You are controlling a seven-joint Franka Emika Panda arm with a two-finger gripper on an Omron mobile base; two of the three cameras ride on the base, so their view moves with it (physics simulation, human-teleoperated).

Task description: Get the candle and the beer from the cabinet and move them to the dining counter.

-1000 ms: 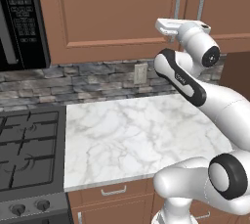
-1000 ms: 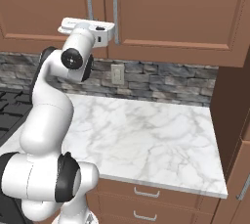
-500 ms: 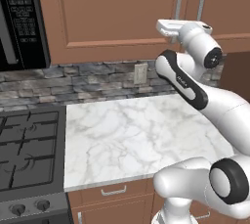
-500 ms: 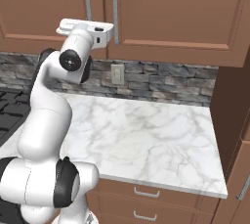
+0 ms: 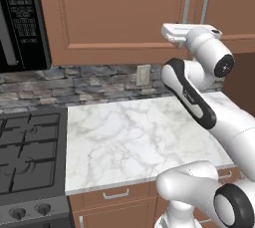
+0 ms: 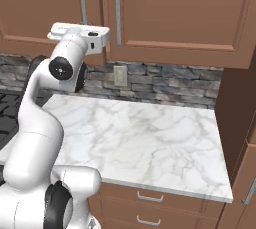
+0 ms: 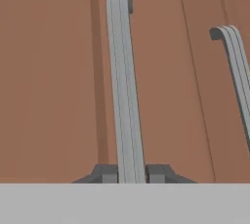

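The brown wooden cabinet (image 5: 119,13) hangs above the worktop with the left door slightly open and the right door shut. My gripper (image 7: 131,174) is raised to it and shut on the lower end of one door's long silver bar handle (image 7: 124,86), which runs between the two dark fingertips (image 7: 105,173). The neighbouring door's handle (image 7: 234,66) stands just to the side. In the base views my hand (image 5: 191,32) (image 6: 77,32) sits against the bottom of that handle (image 5: 187,0) (image 6: 83,3). The candle and the beer are hidden. The dining counter is out of view.
A white marble worktop (image 5: 134,137) with a stone backsplash (image 6: 165,80) and a wall outlet (image 5: 143,74) lies below. A black stove (image 5: 25,157) and a black microwave (image 5: 20,23) are on the left. A tall brown panel (image 6: 240,123) closes off the right.
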